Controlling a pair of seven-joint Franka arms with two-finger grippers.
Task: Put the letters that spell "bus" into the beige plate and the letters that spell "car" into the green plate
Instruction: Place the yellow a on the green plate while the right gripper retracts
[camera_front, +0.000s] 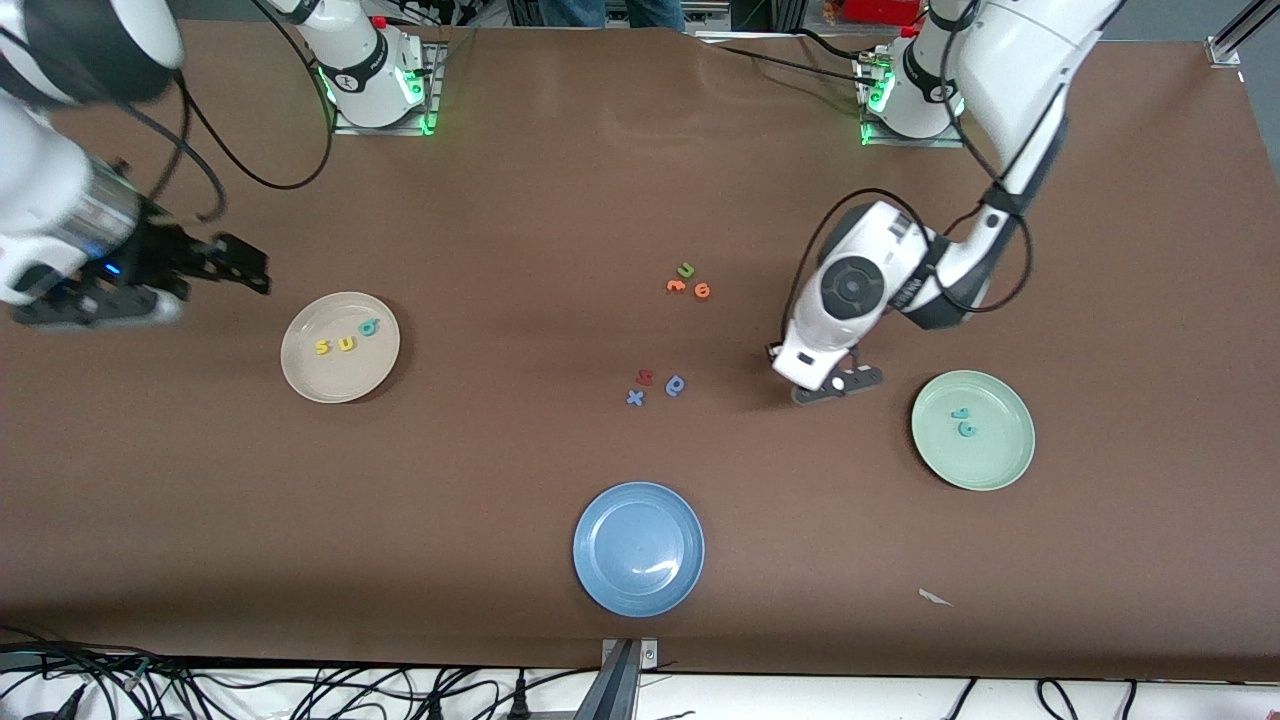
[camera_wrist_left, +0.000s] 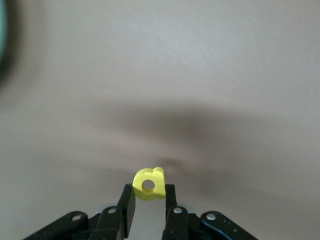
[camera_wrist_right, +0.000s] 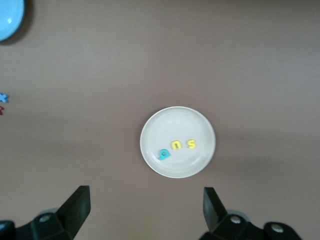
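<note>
Your left gripper (camera_wrist_left: 149, 200) is low over bare table just beside the green plate (camera_front: 1010, 470), on the side toward the table's middle, its fingers clamped on the yellow "a" (camera_wrist_left: 149, 183). The teal "c" (camera_front: 966, 429) and teal "r" (camera_front: 960, 412) already lie in that plate. Lift first, carry the letter well over the rim, and let go low so the light foam does not bounce out. Your right gripper (camera_wrist_right: 145, 207) is on the move, fingers wide apart, high up near the beige plate (camera_wrist_right: 200, 120), which holds all three "bus" letters (camera_wrist_right: 176, 146).
</note>
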